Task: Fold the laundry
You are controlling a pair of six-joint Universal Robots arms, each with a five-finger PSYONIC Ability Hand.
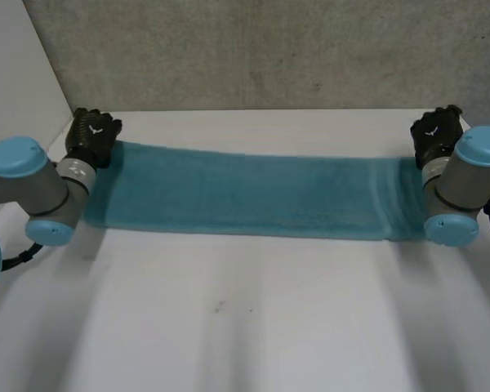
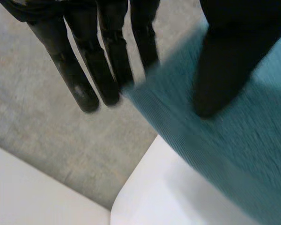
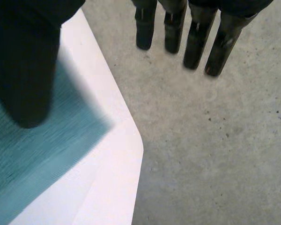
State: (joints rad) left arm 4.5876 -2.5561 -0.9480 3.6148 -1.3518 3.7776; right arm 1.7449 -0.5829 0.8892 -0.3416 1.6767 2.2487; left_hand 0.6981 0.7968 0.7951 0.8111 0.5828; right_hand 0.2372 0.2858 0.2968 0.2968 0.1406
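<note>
A long teal towel [image 1: 245, 192] lies flat across the far part of the white table [image 1: 245, 327], stretched from left to right. My left hand [image 1: 94, 135] is at the towel's far left corner. In the left wrist view its fingers [image 2: 84, 70] are straight and reach past the corner of the towel [image 2: 234, 150], with the thumb [image 2: 220, 70] above the cloth. My right hand [image 1: 437, 135] is at the far right corner. There its fingers [image 3: 196, 37] point straight out past the table's edge, and its thumb [image 3: 23, 70] hangs over the towel's corner [image 3: 33, 150].
Grey concrete [image 1: 269, 49] lies beyond the table's far edge, and both hands reach over it at the table's rounded far corners [image 3: 126, 140]. A white panel [image 1: 16, 65] stands at the far left. The near half of the table is bare.
</note>
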